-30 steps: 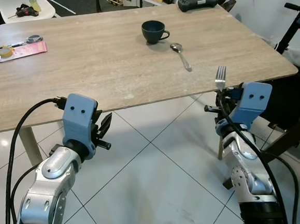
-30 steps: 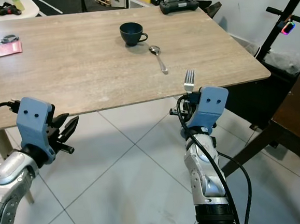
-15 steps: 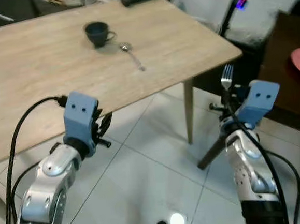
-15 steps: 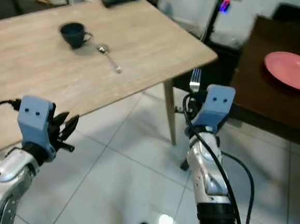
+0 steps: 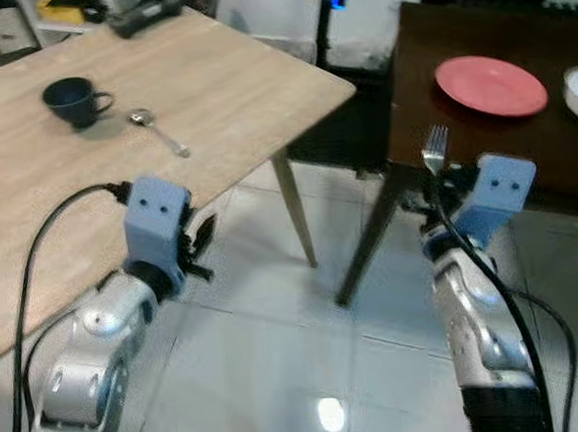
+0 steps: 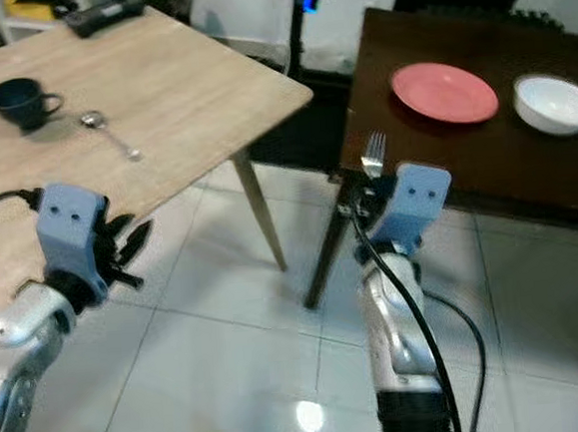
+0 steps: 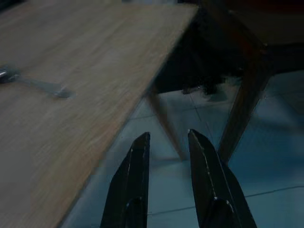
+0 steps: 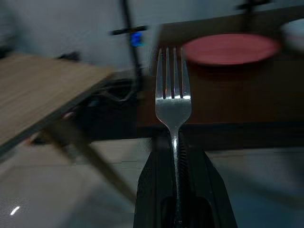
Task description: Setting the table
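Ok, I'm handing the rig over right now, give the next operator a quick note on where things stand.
Right tool: shut on the fork, tines up, held over the floor in front of the dark table.
Left tool: slightly open, holding nothing, beside the light wooden table.
On the light table: dark cup with a spoon beside it.
On the dark table: pink plate and white bowl.
Done: fork is in hand.
Left: the fork is not yet set down on either table; plate and bowl untouched.

Shiny metal fork (image 8: pixel 173 97); matt pale wood table (image 5: pixel 238 80); glossy tiled floor (image 5: pixel 269 348)
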